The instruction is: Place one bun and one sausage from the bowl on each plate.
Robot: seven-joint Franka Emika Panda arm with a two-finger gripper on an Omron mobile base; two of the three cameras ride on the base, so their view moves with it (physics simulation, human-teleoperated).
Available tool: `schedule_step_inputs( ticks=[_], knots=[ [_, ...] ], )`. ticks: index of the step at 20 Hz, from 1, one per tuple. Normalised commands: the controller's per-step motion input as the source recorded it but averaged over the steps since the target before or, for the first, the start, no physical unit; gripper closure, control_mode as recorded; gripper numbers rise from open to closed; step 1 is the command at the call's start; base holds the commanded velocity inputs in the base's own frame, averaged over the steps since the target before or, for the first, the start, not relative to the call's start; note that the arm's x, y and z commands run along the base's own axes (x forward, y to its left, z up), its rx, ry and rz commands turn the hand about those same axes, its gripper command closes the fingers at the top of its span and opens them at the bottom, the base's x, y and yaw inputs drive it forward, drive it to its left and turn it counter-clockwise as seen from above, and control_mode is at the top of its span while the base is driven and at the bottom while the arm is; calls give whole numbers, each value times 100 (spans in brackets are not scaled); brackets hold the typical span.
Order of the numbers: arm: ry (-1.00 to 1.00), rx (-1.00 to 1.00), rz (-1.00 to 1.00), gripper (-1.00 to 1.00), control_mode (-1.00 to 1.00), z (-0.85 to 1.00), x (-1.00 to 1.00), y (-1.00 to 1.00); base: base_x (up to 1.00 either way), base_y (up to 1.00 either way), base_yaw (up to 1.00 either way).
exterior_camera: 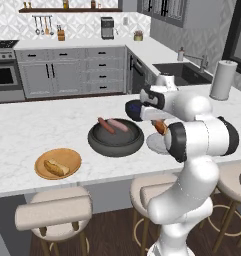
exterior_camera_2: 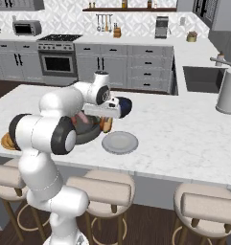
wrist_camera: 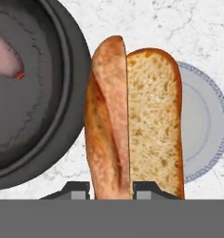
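Bun (wrist_camera: pixel 132 121) close to hand camera, pinched at lower end between gripper (wrist_camera: pixel 111 189) fingers, held above counter between bowl (wrist_camera: pixel 34 93) and grey plate (wrist_camera: pixel 201 121). Both sausages (exterior_camera: pixel 112 125) inside bowl. Second bun (exterior_camera: pixel 56 167) on wooden plate (exterior_camera: pixel 58 163), left of bowl.

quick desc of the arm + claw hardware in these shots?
Glossy white arm of rounded, bulbous segments, with black bands at the joints. White hand. The claw ends in two small dark grey finger tips. No cables visible.
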Motion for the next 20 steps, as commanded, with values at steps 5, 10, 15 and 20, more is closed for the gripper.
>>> schedule_step_inputs(
  ticks=[5,10,15,20],
  knots=[
    [0,0,-12,100,-100,-68,-2,-82,0,0,0],
    [4,0,-5,100,-100,-50,1,-19,0,0,0],
    [3,0,0,100,-100,-8,1,0,0,0,0],
    [1,0,0,-100,-100,0,0,0,0,0,0]
  ],
)
